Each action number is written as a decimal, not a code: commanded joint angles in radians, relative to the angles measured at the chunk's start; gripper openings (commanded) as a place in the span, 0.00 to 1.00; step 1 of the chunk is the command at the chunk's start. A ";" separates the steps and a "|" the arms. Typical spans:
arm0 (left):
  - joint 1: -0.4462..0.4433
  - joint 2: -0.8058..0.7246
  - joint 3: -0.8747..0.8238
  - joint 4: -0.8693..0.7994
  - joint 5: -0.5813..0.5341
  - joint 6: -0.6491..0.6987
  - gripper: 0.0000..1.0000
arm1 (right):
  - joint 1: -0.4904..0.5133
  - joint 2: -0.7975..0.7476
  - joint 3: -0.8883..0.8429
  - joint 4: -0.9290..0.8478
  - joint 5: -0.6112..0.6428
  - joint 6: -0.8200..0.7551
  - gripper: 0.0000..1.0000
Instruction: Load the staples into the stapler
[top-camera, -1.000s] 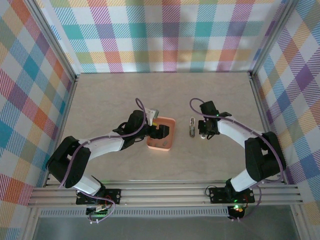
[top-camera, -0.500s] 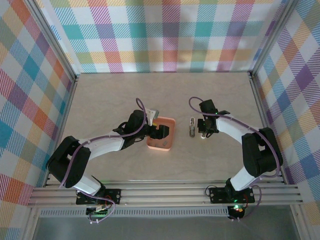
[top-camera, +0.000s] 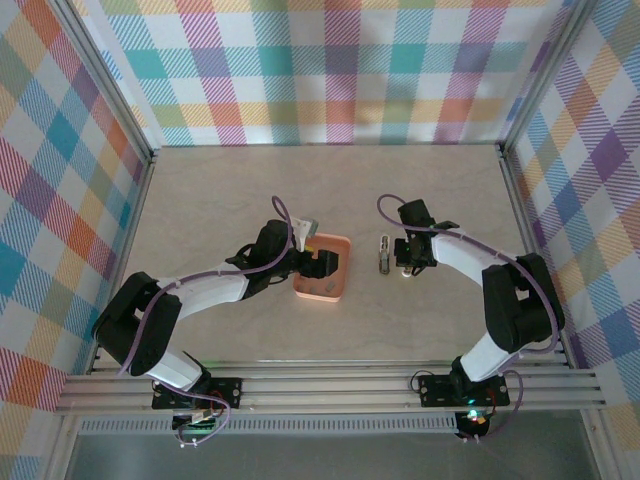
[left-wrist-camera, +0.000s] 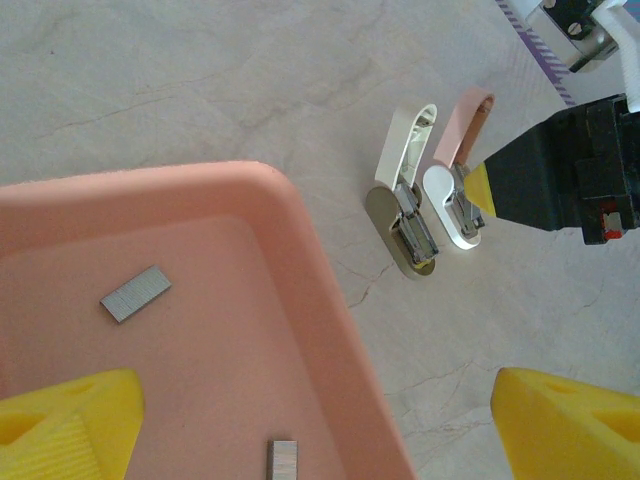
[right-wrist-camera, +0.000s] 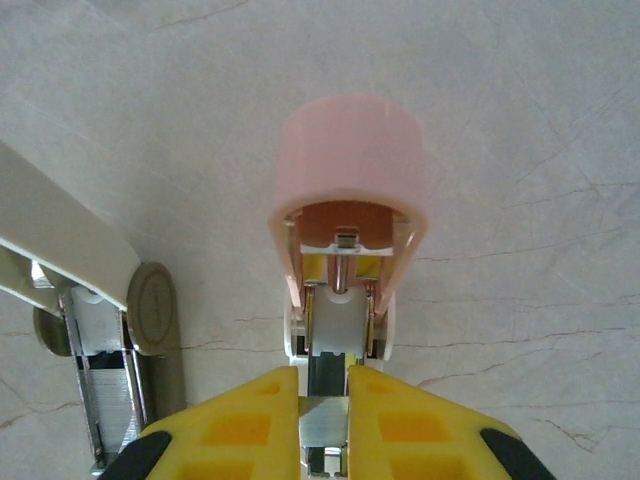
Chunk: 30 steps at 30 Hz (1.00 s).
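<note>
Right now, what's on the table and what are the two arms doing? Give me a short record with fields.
Tray: orange tray, holding two loose staple strips
Staplers: pink stapler and white stapler, side by side on the table, both lids open
Left gripper: open, over the tray
Right gripper: shut on a grey metal strip, probably staples, at the pink stapler's channel

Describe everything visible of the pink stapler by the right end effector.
Small pink plastic stapler, hinged open: rounded pink lid swung up, white base on the marbled table, metal magazine channel exposed. It lies close beside a cream stapler, also open. The right end effector pinches a grey metal strip at the magazine's end.
</note>
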 joint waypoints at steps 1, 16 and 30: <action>-0.011 -0.001 0.018 -0.001 0.004 0.020 0.90 | -0.007 0.015 0.009 -0.016 -0.013 0.003 0.15; -0.011 0.000 0.017 0.003 0.006 0.016 0.90 | -0.007 -0.089 0.021 -0.052 -0.005 -0.009 0.16; -0.012 -0.012 0.013 -0.003 0.003 0.016 0.90 | -0.007 -0.012 0.019 -0.031 -0.007 -0.017 0.15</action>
